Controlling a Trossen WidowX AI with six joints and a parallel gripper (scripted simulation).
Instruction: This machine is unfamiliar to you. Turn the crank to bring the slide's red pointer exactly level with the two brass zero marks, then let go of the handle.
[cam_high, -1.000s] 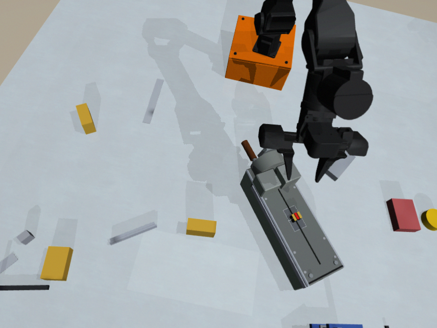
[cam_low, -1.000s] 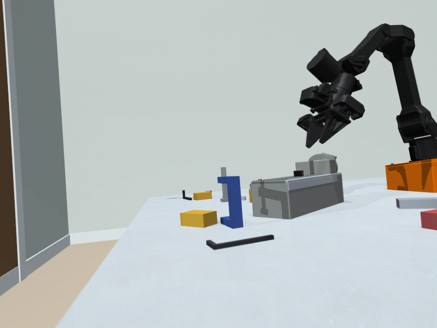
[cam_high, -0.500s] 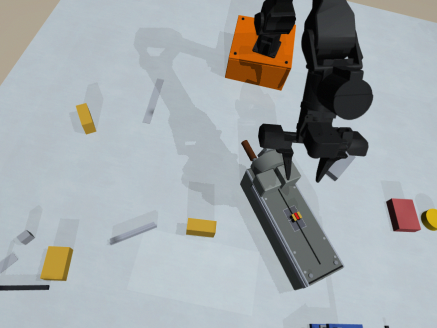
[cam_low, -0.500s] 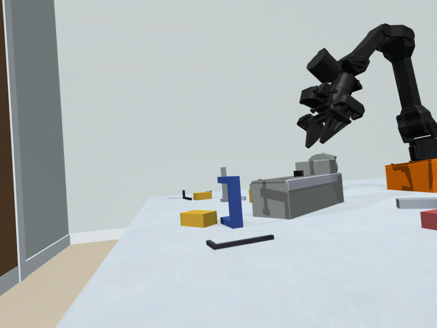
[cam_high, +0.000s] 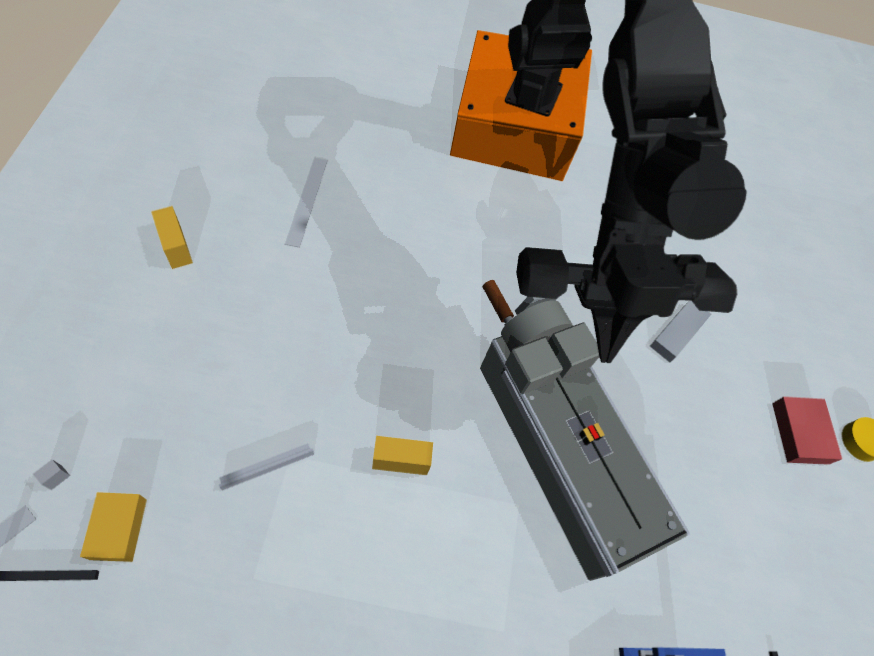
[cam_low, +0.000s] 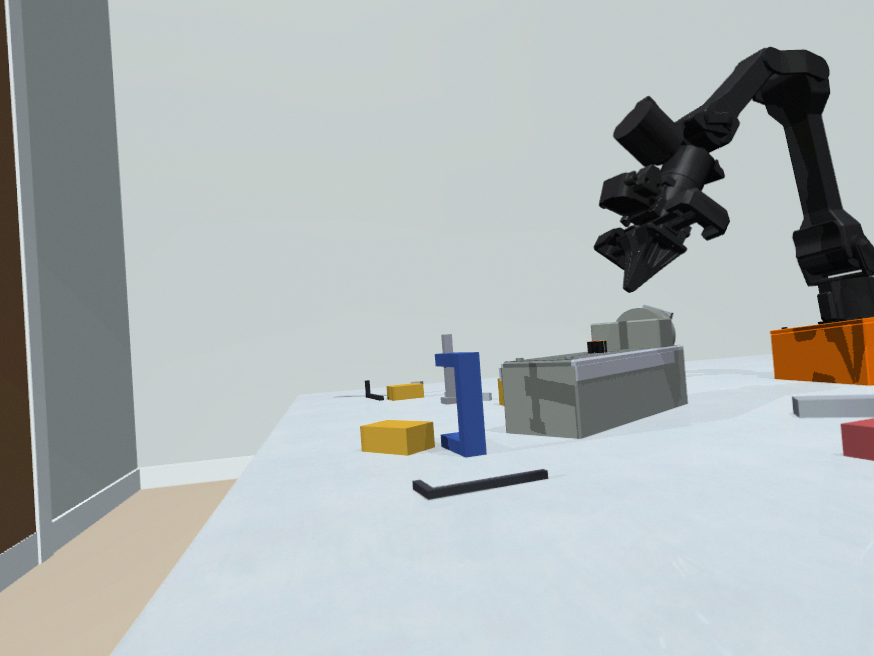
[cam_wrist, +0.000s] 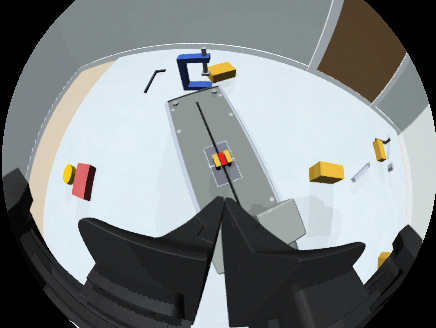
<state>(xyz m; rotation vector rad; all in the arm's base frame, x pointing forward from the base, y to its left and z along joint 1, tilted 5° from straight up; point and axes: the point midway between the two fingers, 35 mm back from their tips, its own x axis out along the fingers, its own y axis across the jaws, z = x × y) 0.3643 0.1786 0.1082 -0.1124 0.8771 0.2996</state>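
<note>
Grey, box-shaped machine (cam_high: 582, 451) lying on the pale table (cam_high: 211, 338), long axis diagonal in the top view: crank end toward the orange arm base (cam_high: 518, 116), far end lower right. Brown cylindrical handle (cam_high: 497, 299) projects up-left from the round crank hub (cam_high: 536, 319). Red pointer (cam_high: 593, 433) sits between two brass marks on the slotted top plate. Gripper (cam_high: 612, 353) hangs above the crank end, fingers pressed together on nothing. The exterior and wrist views show the blue clamp-shaped piece (cam_low: 463, 402) whole; the handle is hidden there.
</note>
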